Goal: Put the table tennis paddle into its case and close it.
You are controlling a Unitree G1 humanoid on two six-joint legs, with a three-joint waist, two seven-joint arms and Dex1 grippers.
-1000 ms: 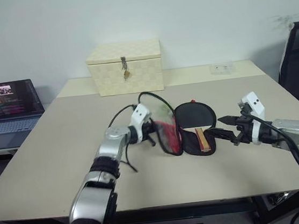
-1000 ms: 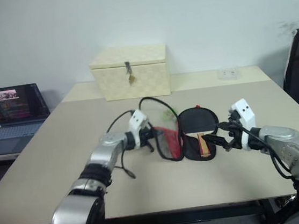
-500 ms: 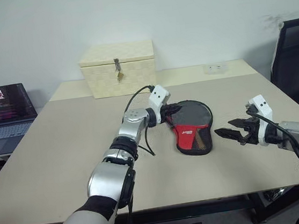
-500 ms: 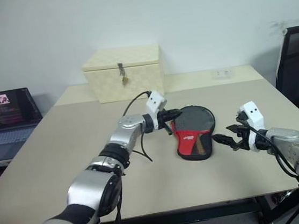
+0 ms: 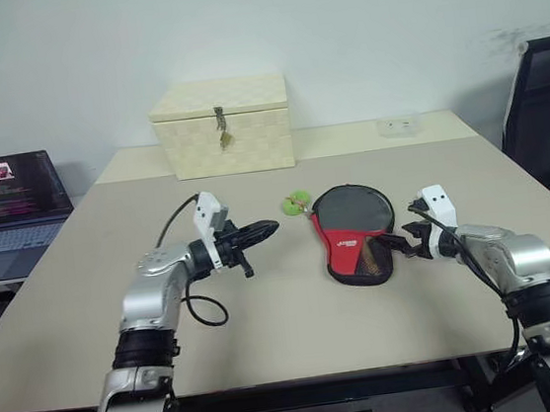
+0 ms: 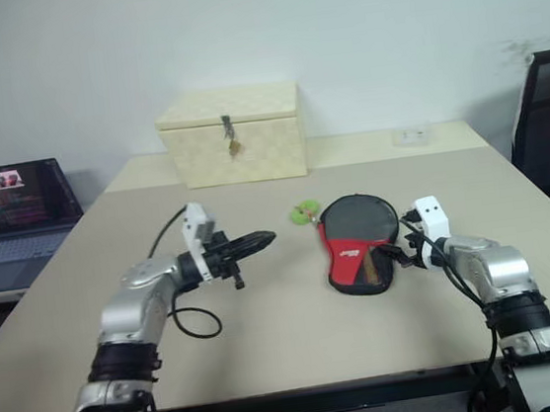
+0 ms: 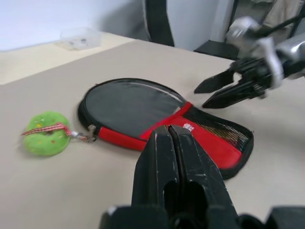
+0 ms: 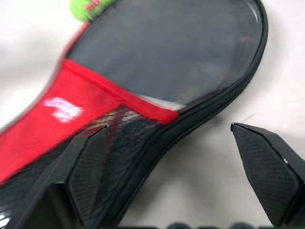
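The case (image 5: 353,240) lies flat on the table with its flap folded over, black round end away from me, red band and mesh pocket nearer. Its green pull tag (image 5: 297,203) rests on the table by the case's far left edge. The table tennis paddle is under the flap. My left gripper (image 5: 266,229) is shut and empty, held level a short way left of the case. My right gripper (image 5: 391,245) is open at the case's right edge. In the right wrist view one finger (image 8: 88,171) lies over the mesh and the other finger (image 8: 267,167) over bare table.
A cream chequered latched box (image 5: 223,125) stands at the back of the table. An open laptop (image 5: 11,201) sits on a side desk at the left, a black chair (image 5: 542,106) at the right. A small clear plastic box (image 5: 397,126) lies at the back right.
A second ago the case stood open with the paddle inside; its flap now lies shut. My left gripper has drawn back left from the case. My right gripper has come in to its right edge.
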